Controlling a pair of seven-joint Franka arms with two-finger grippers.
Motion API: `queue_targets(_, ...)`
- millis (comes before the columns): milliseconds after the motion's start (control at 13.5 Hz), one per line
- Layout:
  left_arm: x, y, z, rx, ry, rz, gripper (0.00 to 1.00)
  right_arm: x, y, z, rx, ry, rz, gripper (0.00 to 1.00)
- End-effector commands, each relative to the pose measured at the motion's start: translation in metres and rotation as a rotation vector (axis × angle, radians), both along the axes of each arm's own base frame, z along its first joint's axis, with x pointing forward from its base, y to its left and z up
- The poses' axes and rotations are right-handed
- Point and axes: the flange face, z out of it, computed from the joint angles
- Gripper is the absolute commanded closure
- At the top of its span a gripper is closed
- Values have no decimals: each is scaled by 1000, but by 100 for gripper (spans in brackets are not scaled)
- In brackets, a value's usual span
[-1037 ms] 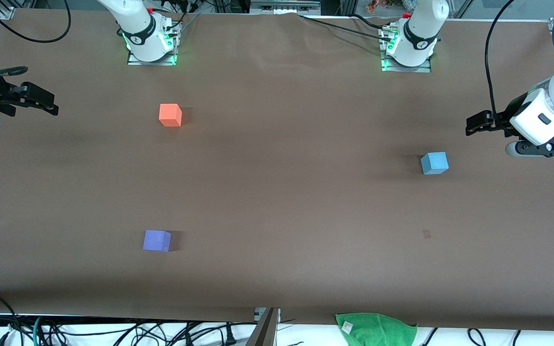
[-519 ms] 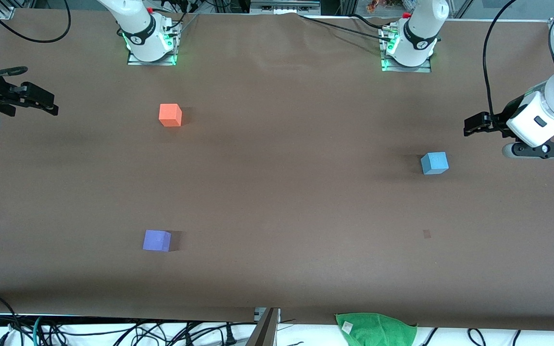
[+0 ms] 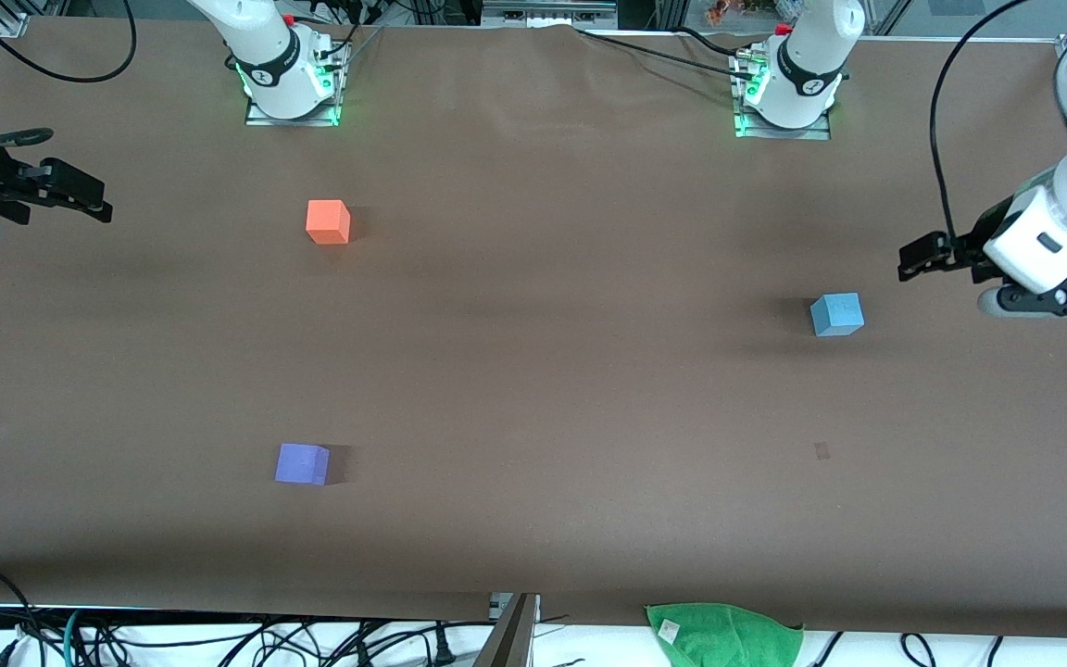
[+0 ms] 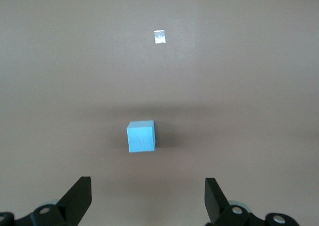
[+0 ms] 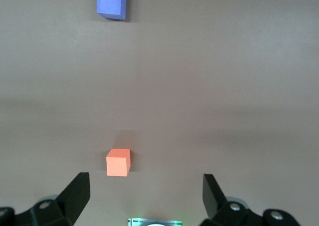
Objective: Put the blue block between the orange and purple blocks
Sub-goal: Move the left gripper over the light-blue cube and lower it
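This is looking like a robot lab. Two white robot arms (image 3: pixel 265 56) are standing bolted to a big table (image 3: pixel 533 389) covered in brown paper, with green lights glowing at their bases. Black cables (image 3: pixel 219 639) are lying tangled along the table's edge, and metal frame bars (image 3: pixel 6 17) are showing at a corner.

Green cloth (image 3: pixel 724 630) at brown table's (image 3: pixel 533 371) near edge
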Motion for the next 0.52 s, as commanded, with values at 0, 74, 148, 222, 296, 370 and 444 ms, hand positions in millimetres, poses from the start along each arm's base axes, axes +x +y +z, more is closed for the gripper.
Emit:
queue_targets(0, -21, 16, -69, 17, 0, 18, 0, 1, -3, 3, 14, -7, 12, 0)
queue_targets(74, -28, 19, -102, 12, 3, 35, 0, 1, -3, 4, 14, -8, 12, 0)
queue_targets(148, -33, 22, -135, 4, 5, 51, 0, 1, -3, 3, 14, -5, 12, 0)
queue_targets(222, -33, 29, -164, 1, 9, 64, 0, 1, -3, 4, 14, -8, 12, 0)
queue_targets(296, -31, 37, -187, -4, 32, 79, 0, 1, -3, 3, 14, -7, 12, 0)
queue_targets(370, -29, 37, -202, -7, 46, 79, 0, 1, -4, 3, 14, -7, 10, 0)
queue_targets(444, -28, 37, -214, -8, 36, 80, 0, 1, -4, 4, 14, -8, 10, 0)
